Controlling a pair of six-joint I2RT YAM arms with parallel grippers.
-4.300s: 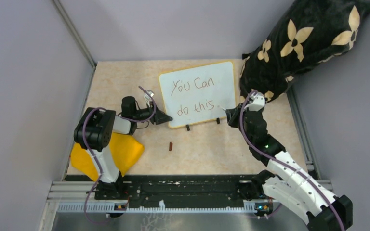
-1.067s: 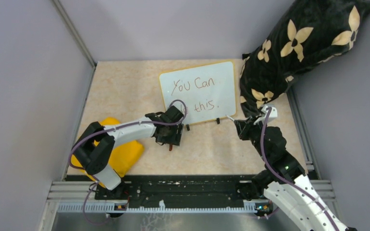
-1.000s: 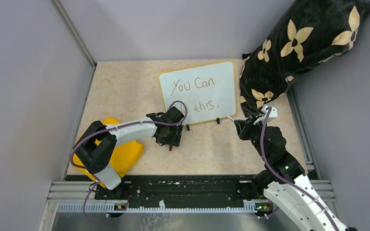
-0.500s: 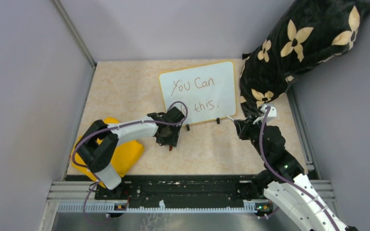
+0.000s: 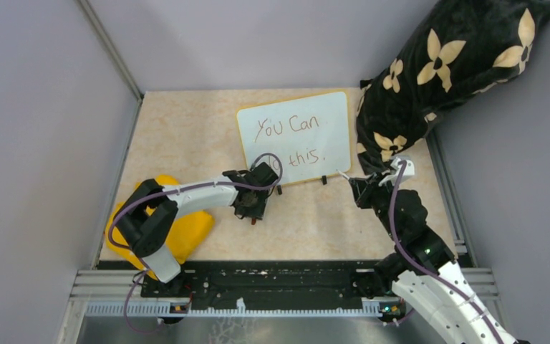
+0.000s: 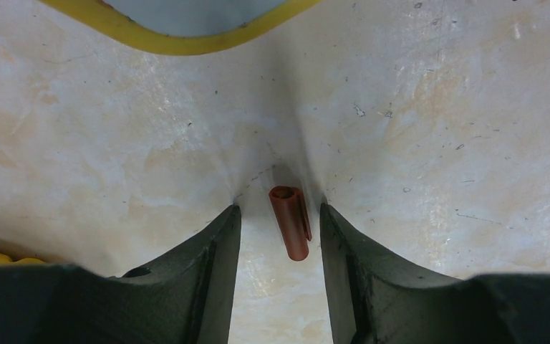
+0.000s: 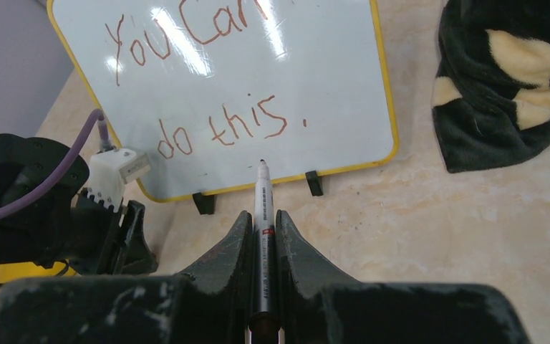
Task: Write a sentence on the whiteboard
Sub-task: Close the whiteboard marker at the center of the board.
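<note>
Beige marbled stone makes up the worktop (image 5: 186, 136), and the whiteboard (image 5: 333, 115) stands on it toward the far middle. It rests on two small black feet (image 7: 204, 203), with its yellow-framed face toward the arms. The sentence (image 7: 222, 122) reads "You can" on the upper line and "do this." below it, in thin reddish-brown strokes.

Just near of the board's lower left corner, the left end effector (image 6: 279, 215) is lowered to the worktop with its jaws apart. They straddle a small reddish-brown cap (image 6: 291, 223) that lies flat between them. A clear gap shows on one side of the cap; on the other the finger looks just short of touching, though the wrist view does not settle it.

The right end effector (image 7: 262, 218) is clamped on a slim marker (image 7: 262, 193). The marker's tip points at the board's white face, below "this.", and is held in the air a little short of it.

A black pillow (image 5: 458, 64) with cream flowers sits right of the board. A yellow cloth (image 5: 186, 229) lies at the near left, under the left arm.
</note>
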